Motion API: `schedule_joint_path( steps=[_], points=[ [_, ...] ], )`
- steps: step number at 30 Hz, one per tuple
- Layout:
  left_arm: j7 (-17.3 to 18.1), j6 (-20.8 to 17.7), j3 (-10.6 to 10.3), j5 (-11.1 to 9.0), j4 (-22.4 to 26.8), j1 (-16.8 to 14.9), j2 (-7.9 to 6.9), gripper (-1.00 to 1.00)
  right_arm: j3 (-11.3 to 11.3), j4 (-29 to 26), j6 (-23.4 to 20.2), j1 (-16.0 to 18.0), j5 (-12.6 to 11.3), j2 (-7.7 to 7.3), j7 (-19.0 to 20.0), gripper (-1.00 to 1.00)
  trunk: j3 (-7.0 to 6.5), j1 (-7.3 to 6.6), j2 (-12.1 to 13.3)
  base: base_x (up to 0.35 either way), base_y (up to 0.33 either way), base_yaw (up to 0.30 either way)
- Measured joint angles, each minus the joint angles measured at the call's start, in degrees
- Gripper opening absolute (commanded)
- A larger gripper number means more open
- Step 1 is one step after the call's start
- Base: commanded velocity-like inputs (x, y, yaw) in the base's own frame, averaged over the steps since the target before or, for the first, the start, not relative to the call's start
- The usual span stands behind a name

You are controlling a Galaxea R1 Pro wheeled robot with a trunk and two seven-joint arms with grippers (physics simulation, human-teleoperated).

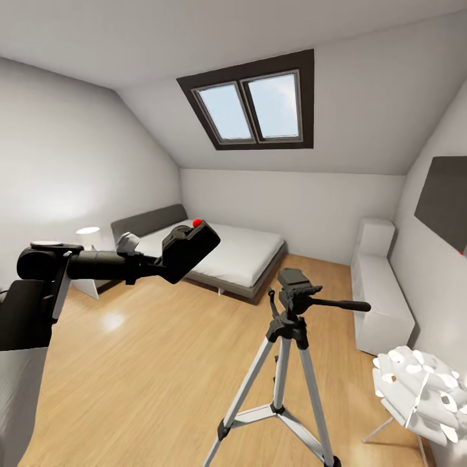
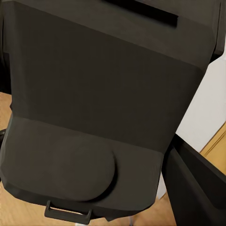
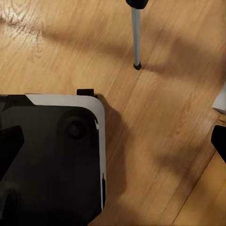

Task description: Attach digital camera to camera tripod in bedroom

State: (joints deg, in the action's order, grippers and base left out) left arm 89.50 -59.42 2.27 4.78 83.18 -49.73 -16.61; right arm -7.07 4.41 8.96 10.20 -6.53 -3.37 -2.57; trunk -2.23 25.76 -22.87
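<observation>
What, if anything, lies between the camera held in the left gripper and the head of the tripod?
Nothing. In the head view, the digital camera in the left gripper hangs left of the camera tripod head; the gap shows open air, with the bed and wood floor behind.

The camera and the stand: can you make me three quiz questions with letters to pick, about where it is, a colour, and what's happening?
1. Where is the camera?
A. On the bed
B. Held up in the air by the left gripper
C. On top of the tripod

2. What colour is the round button on the camera?
A. Red
B. Green
C. Yellow

3. What is on the tripod head right now?
A. The camera
B. A lamp
C. Nothing

Answers:
1 B: the head view shows the left arm holding the camera out over the wood floor, in front of the bed.
2 A: a bright red dot sits on the camera's top.
3 C: the black tripod head stands bare, with the camera off to its side and apart from it.
</observation>
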Motion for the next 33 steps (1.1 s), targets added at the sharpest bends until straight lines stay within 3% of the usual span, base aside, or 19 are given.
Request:
schedule_joint_path(
  steps=[6,7,9,12,18,24,29,32,33],
  points=[
    [0.00,0.00,1.10,0.03,0.05,0.00,-0.12,-1.00,0.00,0.00,0.02,0.00,0.00,0.00,-0.01,1.00,0.00,0.00,0.00,-0.002,-0.004,0.005],
    [-0.04,-0.01,3.30,0.18,0.16,-0.01,-0.67,-1.00,0.00,0.00,0.03,0.00,0.00,0.00,0.00,1.00,0.00,0.00,0.00,0.000,0.000,0.000],
    [-0.02,0.00,4.68,0.05,0.14,-0.09,-1.11,-1.00,0.00,0.00,0.01,0.00,0.00,0.00,0.00,1.00,0.00,0.00,0.00,0.000,0.000,0.000],
    [-0.02,0.00,5.34,0.03,0.12,-0.36,-1.50,-1.00,0.00,0.00,0.01,0.00,0.00,0.00,0.00,1.00,0.00,0.00,0.00,0.000,0.000,0.000],
    [-0.01,0.00,5.84,0.02,0.07,-4.16,-1.80,-1.00,0.00,0.00,0.03,0.00,0.00,0.00,0.00,1.00,0.00,0.00,0.00,0.000,0.000,0.000],
    [-0.02,0.00,5.85,0.10,-2.00,-9.03,-1.83,-1.00,0.01,0.00,0.03,0.00,0.00,0.00,0.00,1.00,0.00,0.00,0.00,0.000,0.000,0.000],
    [-0.02,0.00,5.64,0.18,-8.24,-14.83,-1.67,-1.00,0.00,0.00,0.03,0.00,0.00,0.00,0.00,1.00,0.00,0.00,0.00,0.000,0.000,0.000],
    [-0.02,0.00,4.88,0.19,-14.78,-20.02,-1.30,-1.00,0.00,0.00,0.03,0.00,0.00,0.00,0.00,1.00,0.00,0.00,0.00,0.000,0.000,0.000],
    [-0.03,0.00,3.66,0.56,-19.94,-24.84,-1.07,-1.00,0.01,0.00,0.03,-0.01,0.00,0.00,0.00,1.00,-0.01,0.05,0.03,0.000,0.000,0.000]
  ],
)
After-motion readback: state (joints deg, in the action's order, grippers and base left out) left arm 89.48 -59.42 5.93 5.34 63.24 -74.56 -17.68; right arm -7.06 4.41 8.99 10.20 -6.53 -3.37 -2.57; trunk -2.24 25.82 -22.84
